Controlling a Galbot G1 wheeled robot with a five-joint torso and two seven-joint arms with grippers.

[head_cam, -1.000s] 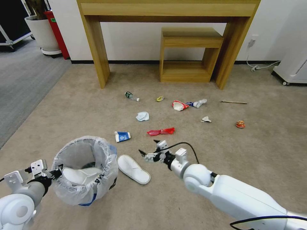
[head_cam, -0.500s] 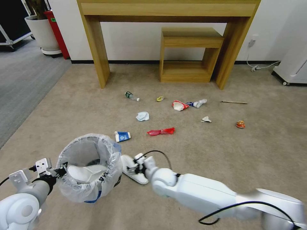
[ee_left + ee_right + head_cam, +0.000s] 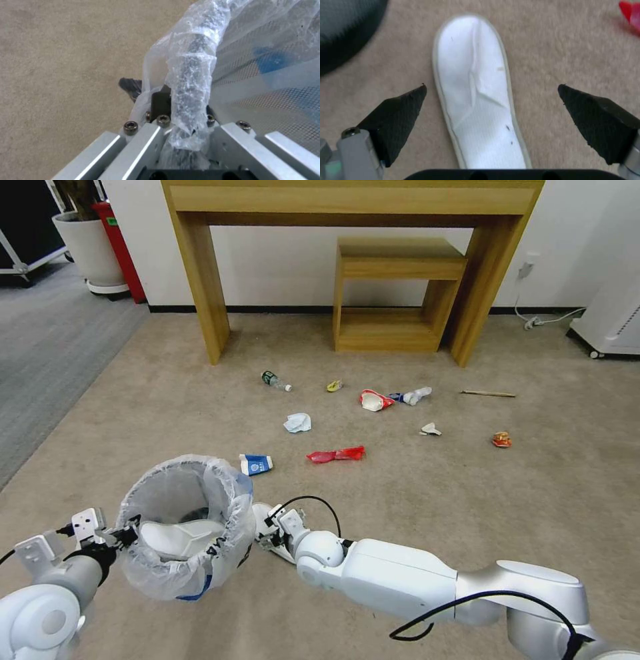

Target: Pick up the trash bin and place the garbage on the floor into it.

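Note:
My left gripper (image 3: 127,532) is shut on the near rim of the trash bin (image 3: 190,527) and holds it just above the floor (image 3: 413,493); the left wrist view shows the fingers (image 3: 130,86) clamped on the bag-wrapped rim (image 3: 191,82). One white slipper (image 3: 175,537) lies inside the bin. My right gripper (image 3: 268,532) hangs open over the other slipper (image 3: 476,95), a fingertip (image 3: 403,107) on each side and not touching it. Further garbage lies beyond: a blue-white cup (image 3: 255,465), a red wrapper (image 3: 337,454), crumpled paper (image 3: 297,423), a bottle (image 3: 275,381), a stick (image 3: 487,393) and an orange wrapper (image 3: 501,439).
A wooden table (image 3: 200,280) stands against the far wall with a small wooden stool (image 3: 393,293) under it. A white plant pot (image 3: 90,247) stands on the grey carpet (image 3: 40,347) at the far left. A white appliance (image 3: 610,320) is at the far right.
My right arm has swung left and down from mid-floor to hover over the slipper beside the bin. The bin has shifted slightly forward in my left gripper.

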